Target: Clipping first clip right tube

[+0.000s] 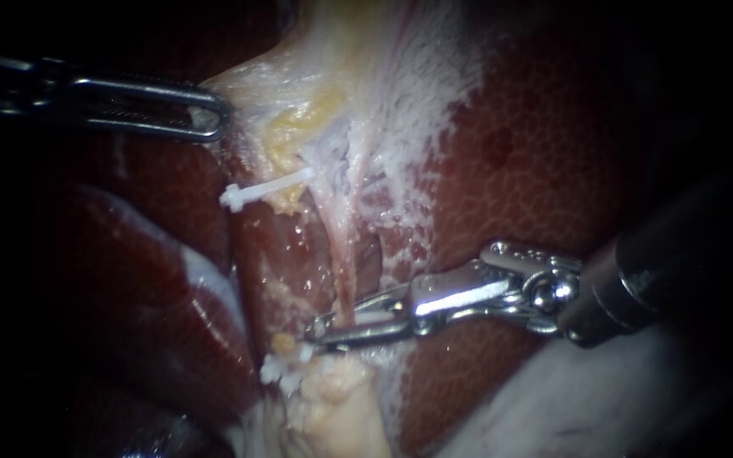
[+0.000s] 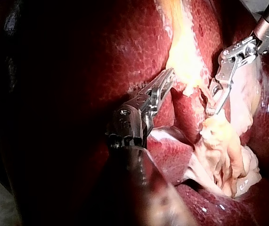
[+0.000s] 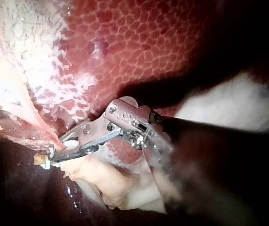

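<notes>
A thin pinkish tube (image 1: 343, 254) runs down from the pale fatty tissue (image 1: 324, 102) to a yellowish lump (image 1: 337, 407). My right instrument (image 1: 332, 326) comes in from the right; its long metal jaws lie close together across the lower end of this tube, with a white strip between them. In the right wrist view the tube (image 3: 40, 125) ends inside those jaws (image 3: 54, 151). One white clip (image 1: 265, 191) sits higher up across a strand, and another (image 1: 282, 369) lies just below the jaws. My left instrument (image 1: 214, 119) is shut on the edge of the pale tissue and holds it taut.
Dark red mottled liver (image 1: 536, 170) flanks the tube on both sides. A pale whitish mass (image 1: 570, 399) lies under the right shaft. In the left wrist view both instruments (image 2: 165, 80) (image 2: 214, 106) stand close, with frayed pale tissue (image 2: 224, 150) beyond.
</notes>
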Controlling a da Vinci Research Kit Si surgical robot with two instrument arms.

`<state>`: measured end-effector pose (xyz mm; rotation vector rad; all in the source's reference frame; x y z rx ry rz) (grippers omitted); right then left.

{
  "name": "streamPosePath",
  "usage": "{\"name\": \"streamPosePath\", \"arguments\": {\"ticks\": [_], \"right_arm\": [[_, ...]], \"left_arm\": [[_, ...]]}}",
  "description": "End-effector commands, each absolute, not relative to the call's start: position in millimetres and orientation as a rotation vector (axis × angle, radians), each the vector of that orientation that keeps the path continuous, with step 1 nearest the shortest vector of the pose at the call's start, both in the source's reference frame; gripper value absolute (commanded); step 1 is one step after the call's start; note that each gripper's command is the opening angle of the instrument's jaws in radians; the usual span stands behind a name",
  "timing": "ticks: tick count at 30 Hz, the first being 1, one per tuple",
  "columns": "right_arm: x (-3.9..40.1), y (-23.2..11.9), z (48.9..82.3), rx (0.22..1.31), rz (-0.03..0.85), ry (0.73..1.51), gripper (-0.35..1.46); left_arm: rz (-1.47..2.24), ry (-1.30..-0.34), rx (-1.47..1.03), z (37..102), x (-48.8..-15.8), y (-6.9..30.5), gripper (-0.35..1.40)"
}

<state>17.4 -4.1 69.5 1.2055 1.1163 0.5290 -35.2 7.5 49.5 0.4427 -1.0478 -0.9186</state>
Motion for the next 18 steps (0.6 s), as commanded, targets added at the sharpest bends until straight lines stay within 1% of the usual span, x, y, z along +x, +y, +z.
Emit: {"name": "streamPosePath", "arguments": {"ticks": [1, 18], "right_arm": [[17.5, -4.3, 69.6, 1.213, 0.528, 1.112, -0.35], [17.5, -4.4, 69.6, 1.221, 0.525, 1.107, -0.35]], "left_arm": [[-0.919, -1.048, 0.442, 49.6, -35.2, 7.5, -0.35], [-0.919, -1.047, 0.442, 49.6, -35.3, 7.5, -0.35]]}}
